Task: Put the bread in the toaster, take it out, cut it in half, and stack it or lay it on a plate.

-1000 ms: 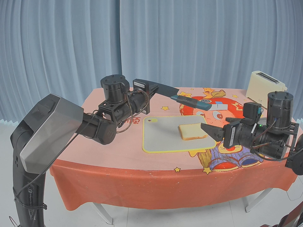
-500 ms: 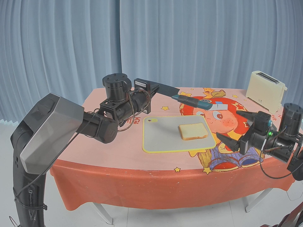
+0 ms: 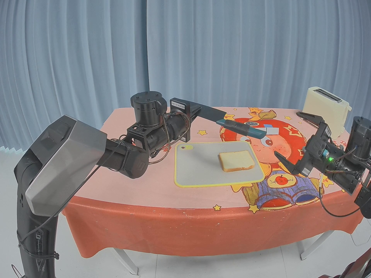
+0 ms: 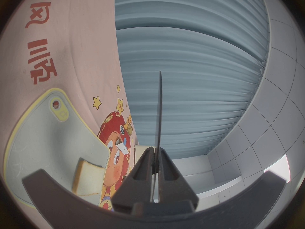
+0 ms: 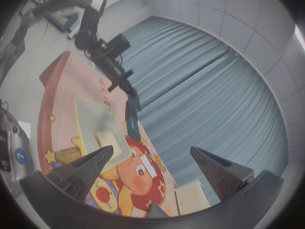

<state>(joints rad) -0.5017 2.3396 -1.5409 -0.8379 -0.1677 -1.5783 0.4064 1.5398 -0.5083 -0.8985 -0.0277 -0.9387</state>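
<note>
— While the bread lies flat on the cutting board, toward its right end, nothing is touching it!

— And look at the left gripper, up above the board's far edge, pressed together on the knife, which juts out to the right in the air.

— From that arm's wrist camera the knife shows edge-on, pinched between the two fingers.

— Over on the other side, the right gripper hangs just past the board's right end, spread wide and empty.

— Behind it the toaster stands upright at the far right corner of the worktop, well apart from the bread, on the orange cloth.
</note>
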